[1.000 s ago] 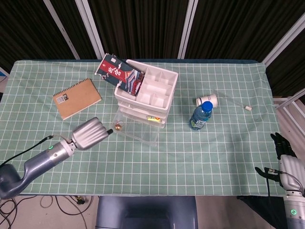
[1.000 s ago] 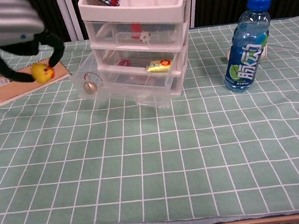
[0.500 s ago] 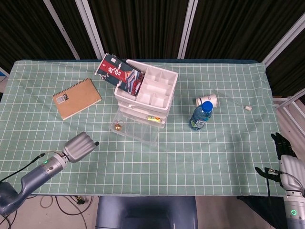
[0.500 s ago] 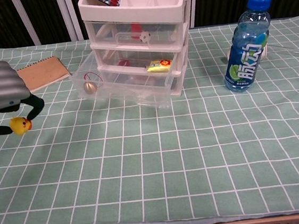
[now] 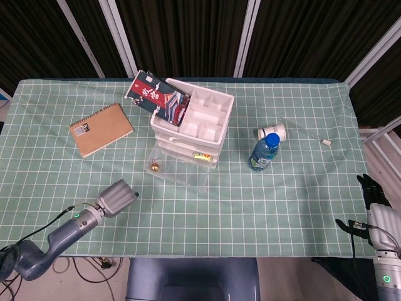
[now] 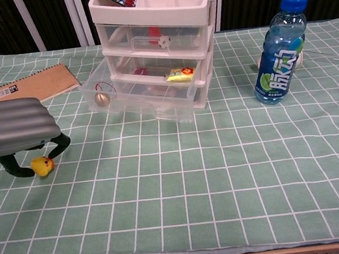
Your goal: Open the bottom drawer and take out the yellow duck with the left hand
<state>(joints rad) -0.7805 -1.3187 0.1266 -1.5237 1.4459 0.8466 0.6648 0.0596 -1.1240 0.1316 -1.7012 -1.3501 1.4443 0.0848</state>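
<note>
The yellow duck (image 6: 42, 166) hangs low at the tablecloth, between the dark fingertips (image 6: 58, 147) of my left hand (image 6: 13, 126), which pinches it. In the head view the left hand (image 5: 116, 197) is near the table's front left edge, and the duck is hidden beneath it. The white drawer unit (image 5: 193, 122) stands mid-table with its clear bottom drawer (image 6: 138, 101) pulled out toward me. My right hand (image 5: 374, 193) hangs off the table's right side, holding nothing, its fingers apart.
A small gold bell (image 6: 101, 98) lies in the open drawer (image 5: 178, 172). A notebook (image 5: 101, 129) lies at the back left. A blue-capped bottle (image 6: 277, 52) stands right of the unit, with a small white jar (image 5: 271, 132) behind it. A snack packet (image 5: 155, 95) leans on the unit's top.
My left hand carried the duck away from the drawer toward the front left, lowered it to the cloth, then shifted slightly right.
</note>
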